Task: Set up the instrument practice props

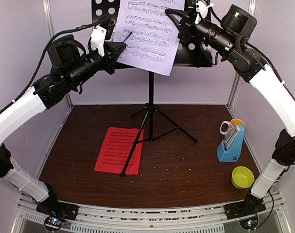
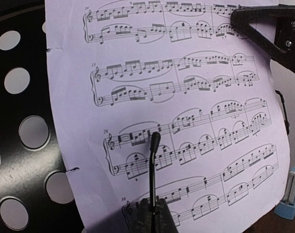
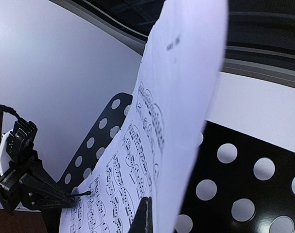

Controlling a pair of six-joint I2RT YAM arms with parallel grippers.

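White music sheet [image 1: 147, 34] lay askew against the perforated desk of the black music stand [image 1: 101, 9], its lower corner hanging past the desk's bottom edge. Right gripper [image 1: 182, 22]: jaws appeared clamped on the sheet's upper right edge. Left gripper [image 1: 119, 48]: jaws looked pinched together on a thin black wire [image 2: 152, 160] whose tip lay over the printed face; could not tell whether it pressed the paper. Risks noted: if the right jaws let go with the sheet tilted, it would likely slide off the desk. A hard push with the wire could puncture or crease the paper. Sideways force from either arm might rock the tripod. One leg crossed the red music sheet [image 1: 119, 150] on the table [image 1: 186, 165], so tugging that sheet could shift the stand. Blue metronome [image 1: 231, 143] stood well apart, right side.
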